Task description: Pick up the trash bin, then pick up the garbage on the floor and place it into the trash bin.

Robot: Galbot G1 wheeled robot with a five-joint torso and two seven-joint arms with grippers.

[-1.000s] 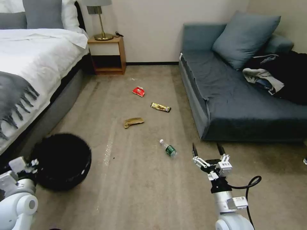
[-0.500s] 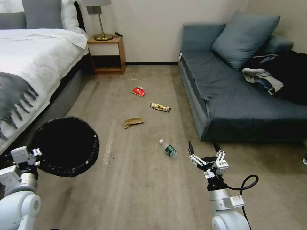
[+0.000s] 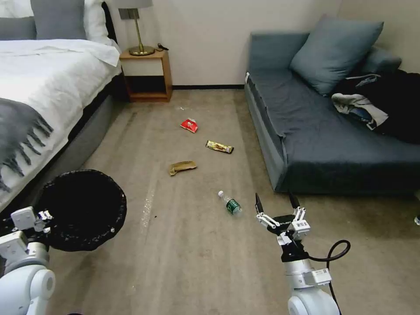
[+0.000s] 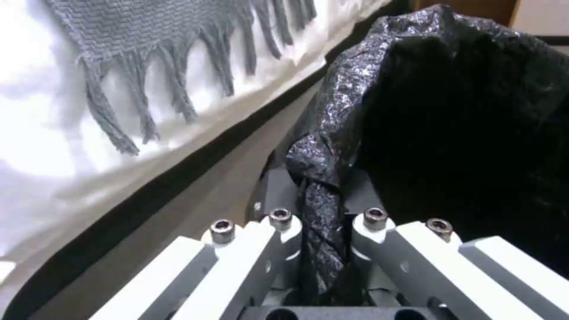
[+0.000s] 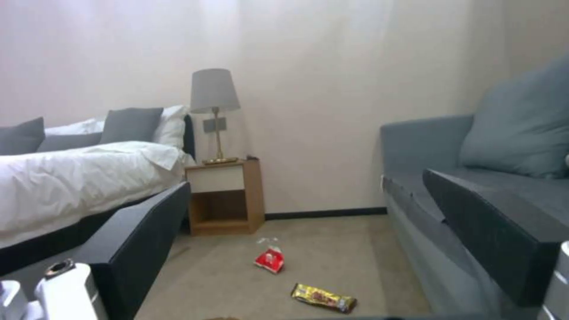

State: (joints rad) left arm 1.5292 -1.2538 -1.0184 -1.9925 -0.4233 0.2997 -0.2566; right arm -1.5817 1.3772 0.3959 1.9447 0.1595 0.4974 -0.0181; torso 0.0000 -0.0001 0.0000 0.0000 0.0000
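Trash bin (image 3: 83, 210): round, lined with a crinkly black bag folded over the rim; held up at the robot's left, next to the bed (image 3: 48, 83), mouth tipped toward the camera. In the left wrist view the bag's rim (image 4: 323, 186) runs between the fingers

Left gripper (image 3: 41, 216): low at the left, fingers pressed together on the bin's bagged rim

Right gripper (image 3: 276, 202): held over the carpet (image 3: 183, 262) in front of the sofa (image 3: 332, 140), fingers spread wide, nothing between them; the bottle lies just to its left

Garbage, all lying on the carpet between bed and sofa:
- red packet (image 3: 189, 125), farthest out, toward the nightstand (image 3: 146, 74)
- gold-yellow wrapper (image 3: 219, 147), nearer and toward the sofa side
- brown paper piece (image 3: 182, 166), crumpled, nearer still and to the left of the wrapper
- clear bottle (image 3: 230, 203) with green label, on its side, nearest the robot

Other items: lamp (image 3: 135, 26) on the nightstand; cushion (image 3: 334, 52) and a heap of clothes (image 3: 380, 105) on the sofa
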